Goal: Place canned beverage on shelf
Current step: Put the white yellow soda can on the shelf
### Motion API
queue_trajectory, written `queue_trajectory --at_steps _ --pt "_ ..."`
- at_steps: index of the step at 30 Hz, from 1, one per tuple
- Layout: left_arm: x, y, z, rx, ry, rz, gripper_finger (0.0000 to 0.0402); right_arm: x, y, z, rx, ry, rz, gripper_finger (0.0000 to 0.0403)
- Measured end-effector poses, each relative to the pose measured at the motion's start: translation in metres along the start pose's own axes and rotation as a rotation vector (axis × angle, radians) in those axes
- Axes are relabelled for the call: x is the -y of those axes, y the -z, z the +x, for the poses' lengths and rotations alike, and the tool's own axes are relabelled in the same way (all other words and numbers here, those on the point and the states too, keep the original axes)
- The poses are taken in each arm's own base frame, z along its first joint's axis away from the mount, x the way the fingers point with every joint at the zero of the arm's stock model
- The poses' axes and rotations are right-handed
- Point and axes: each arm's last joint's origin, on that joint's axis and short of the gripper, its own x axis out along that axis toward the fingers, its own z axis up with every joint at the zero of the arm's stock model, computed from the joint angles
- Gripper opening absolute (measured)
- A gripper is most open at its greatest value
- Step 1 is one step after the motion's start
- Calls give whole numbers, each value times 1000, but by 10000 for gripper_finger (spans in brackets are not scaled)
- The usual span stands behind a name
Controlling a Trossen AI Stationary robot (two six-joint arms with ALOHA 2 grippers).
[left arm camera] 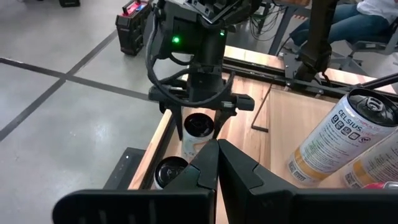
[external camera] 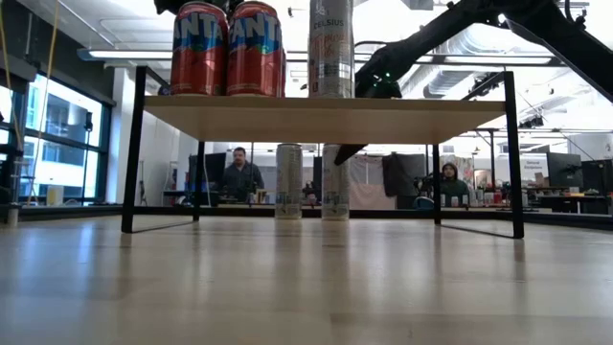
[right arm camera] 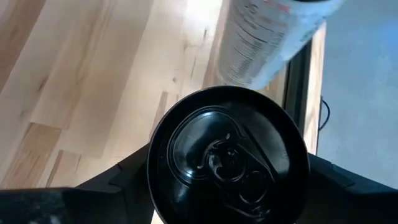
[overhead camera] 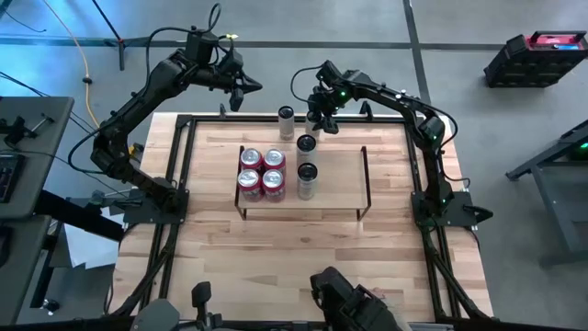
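My right gripper (overhead camera: 322, 122) is at the table's far side, behind the shelf (overhead camera: 335, 188), shut on a slim white can (left arm camera: 198, 134) that stands upright on the table (external camera: 335, 182). A second slim can (overhead camera: 286, 118) stands on the table just left of it. The shelf holds several red cans (overhead camera: 262, 172) and two slim cans (overhead camera: 307, 145) (overhead camera: 307, 179). My left gripper (overhead camera: 241, 89) hangs shut and empty in the air over the table's far left edge. My right gripper has the can's upper wall, just below the black top (right arm camera: 163, 168), between its two fingers, one on each side (left arm camera: 224, 115). The fingers come from above, slanting down. The can stands upright with its base on the table (external camera: 335, 216).
The black rail of the table's far edge (right arm camera: 298, 68) runs close behind the two standing cans. The shelf's black end rails (overhead camera: 365, 179) rise at its left and right. The board's right half (overhead camera: 340, 179) is bare. People sit in the room beyond (external camera: 239, 177).
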Motion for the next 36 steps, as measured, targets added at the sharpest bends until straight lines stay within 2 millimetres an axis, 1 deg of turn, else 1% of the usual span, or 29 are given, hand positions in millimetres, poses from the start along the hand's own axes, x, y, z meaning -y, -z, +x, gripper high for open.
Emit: queue_trajectory --at_steps 3,8,10,12,16,18,20,23,27,31,36 --pt "0 0 0 0 0 1 0 -1 -1 1 2 -5 -20 266" --pt "0 0 0 0 0 8 0 -2 -1 1 -1 -11 -2 263" --pt "0 0 0 0 0 8 0 -4 -1 -1 -9 -16 3 260" --pt "0 0 0 0 0 8 0 -6 -6 -7 -17 -11 1 259" --pt "0 0 0 1 0 8 0 -9 -22 -29 13 44 -36 258" --pt "0 0 0 1 0 3 0 -12 -28 -37 31 54 -33 257" --pt "0 0 0 2 1 -6 0 -16 -32 -43 27 54 -23 257" --pt "4 -2 -4 20 38 -40 0 -23 -36 -59 20 51 -10 257" --pt "17 -9 -24 90 131 -13 0 -38 -43 -90 17 84 -47 257" --pt "29 -14 -42 132 131 -1 0 -56 -51 -125 49 130 -82 257" --pt "43 -22 -62 199 164 -49 0 -81 -61 -158 91 162 -127 257"
